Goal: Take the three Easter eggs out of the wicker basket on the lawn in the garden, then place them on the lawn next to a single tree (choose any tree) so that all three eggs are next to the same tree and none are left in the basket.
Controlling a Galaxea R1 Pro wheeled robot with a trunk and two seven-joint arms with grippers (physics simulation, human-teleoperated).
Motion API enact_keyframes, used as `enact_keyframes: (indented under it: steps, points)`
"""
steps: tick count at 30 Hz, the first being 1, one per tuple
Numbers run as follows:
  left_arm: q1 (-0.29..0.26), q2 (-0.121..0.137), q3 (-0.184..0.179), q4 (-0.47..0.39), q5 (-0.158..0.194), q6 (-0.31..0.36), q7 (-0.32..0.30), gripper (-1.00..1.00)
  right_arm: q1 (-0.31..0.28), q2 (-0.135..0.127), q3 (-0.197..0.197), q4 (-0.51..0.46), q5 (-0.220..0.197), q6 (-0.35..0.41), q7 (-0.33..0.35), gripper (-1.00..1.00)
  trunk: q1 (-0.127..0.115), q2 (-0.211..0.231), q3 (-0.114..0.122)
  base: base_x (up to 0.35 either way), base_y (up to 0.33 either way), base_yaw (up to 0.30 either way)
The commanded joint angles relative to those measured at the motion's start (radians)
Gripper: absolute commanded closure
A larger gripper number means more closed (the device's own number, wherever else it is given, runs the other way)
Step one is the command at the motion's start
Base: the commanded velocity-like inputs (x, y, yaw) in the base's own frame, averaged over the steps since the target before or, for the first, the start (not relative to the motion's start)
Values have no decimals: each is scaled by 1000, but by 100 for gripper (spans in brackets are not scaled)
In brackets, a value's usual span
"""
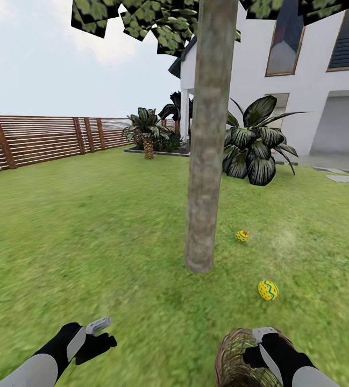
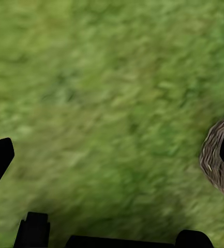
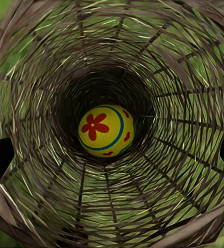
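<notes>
The tree's grey-brown trunk [image 1: 202, 161] rises from the lawn [image 1: 88, 242] straight ahead. Two yellow Easter eggs lie on the grass to its right, one farther back [image 1: 242, 235] and one closer [image 1: 268, 289]. The wicker basket [image 1: 237, 359] stands at the bottom edge. My right gripper [image 1: 263, 344] hovers above the basket's mouth. In the right wrist view the gripper [image 3: 112, 155] is open and looks down the woven wall [image 3: 184, 77] at the third egg [image 3: 106, 130] on the bottom. My left gripper [image 1: 100, 334] hangs open over bare grass, with the basket [image 2: 218, 155] off to its side.
A brown slat fence [image 1: 40, 140] runs along the left. A short palm [image 1: 148, 131] and a dark broad-leaved plant [image 1: 257, 142] stand behind the tree in front of the white house [image 1: 308, 80]. Grey paving [image 1: 346, 177] lies at the far right.
</notes>
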Motion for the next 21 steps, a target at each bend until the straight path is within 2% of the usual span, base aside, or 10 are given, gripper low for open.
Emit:
enact_keyframes:
  steps: [1, 6, 10, 12, 14, 17, 21]
  points:
    - [0, 0, 3, -1, 6, 6, 0, -100, 0, 0, 5, -2, 5, 6, 1, -100, 0, -1, -1, 5, -3, 0]
    - [0, 0, 3, -1, 6, 6, 0, -100, 0, -2, 4, -2, 4, 6, 1, -100, 15, -29, -14, 1, -1, 0]
    - [0, 11, 3, -2, 3, 7, 0, -100, 0, -8, 4, -3, 8, 10, 3, -100, 31, -57, -26, 0, 0, 0]
    - [0, 17, 4, -3, 2, 8, 0, -100, 0, -26, 1, -5, 7, 15, 4, -100, 38, -71, -32, 0, 0, 0]
    - [0, 17, 3, -3, 2, 8, 0, -100, 0, -58, -2, -5, 3, 19, 8, -100, 46, -85, -39, 0, 0, 0]
    - [0, 17, 3, -3, 2, 8, 0, -100, 0, -75, -3, -5, 4, 20, 17, -100, 46, -85, -39, 0, 0, 0]
    - [0, 15, 2, -3, 2, 8, 0, -100, 0, -118, -3, -5, 5, 19, 45, -100, 46, -85, -39, 0, 0, 0]
